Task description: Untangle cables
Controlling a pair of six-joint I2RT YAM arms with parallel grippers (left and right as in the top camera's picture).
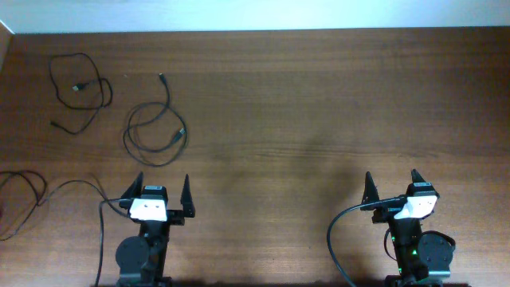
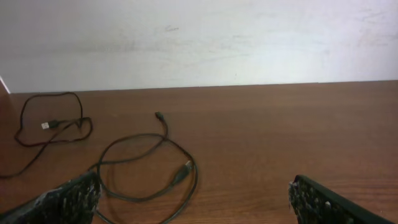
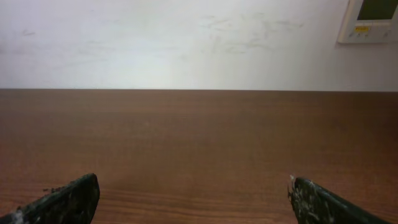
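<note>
We see two cables [image 2: 185,169] lying apart on the tabletop [image 1: 303,104].
Our left hand [image 1: 162,182] sits near the looped one, our right hand [image 1: 392,177] well away; both spread wide.

Two obstacles lie in the upper left of the overhead frame: a loose black cable [image 1: 80,86] near the corner and a coiled black cable [image 1: 180,132] just ahead of the left gripper [image 1: 162,177], with bare wood between them. The arm's own lead [image 1: 76,182] trails along the left edge. Across centre and right, the table [image 1: 335,104] is open from the right gripper [image 1: 391,173] to the wall [image 3: 186,43].
</note>
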